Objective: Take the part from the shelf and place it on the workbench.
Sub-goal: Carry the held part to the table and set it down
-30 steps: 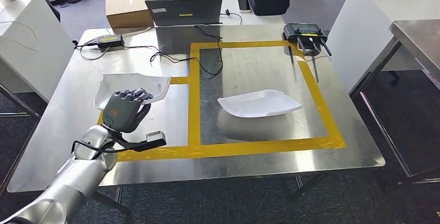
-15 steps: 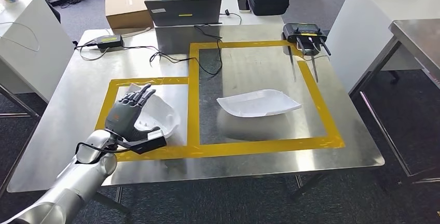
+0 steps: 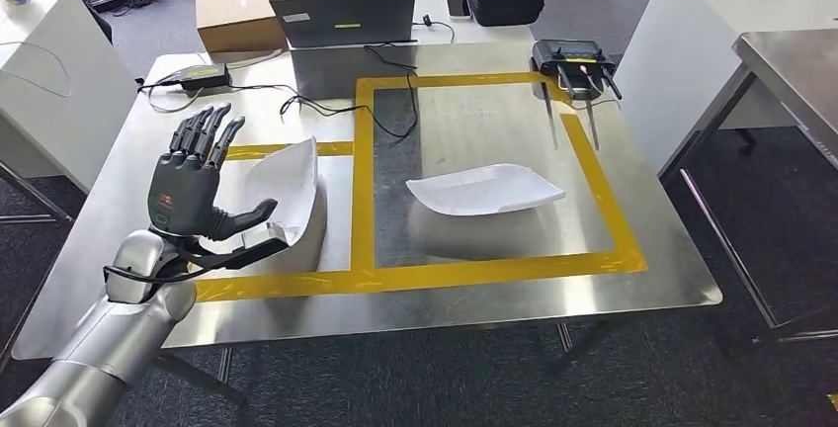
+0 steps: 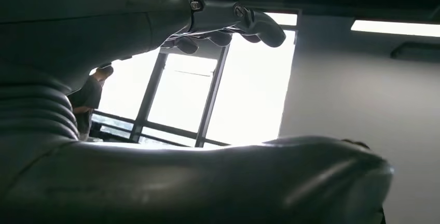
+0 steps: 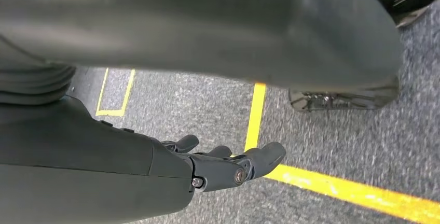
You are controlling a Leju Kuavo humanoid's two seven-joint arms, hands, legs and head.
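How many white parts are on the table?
2. One white part sits in the small yellow box beside the left robot hand. The other lies in the big yellow box.

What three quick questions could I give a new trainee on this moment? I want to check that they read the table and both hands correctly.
1. True or false: the left hand grips a white part.
2. How many white parts lie on the steel workbench? A) one B) two C) three
3. Which white part sits in the larger yellow-taped square?

Key
1. False. Its fingers are spread and hold nothing; the near white part is tilted up on edge beside it.
2. B.
3. The far white part, lying flat. The near one is in the smaller taped box. The right hand hangs over the floor with nothing in it.
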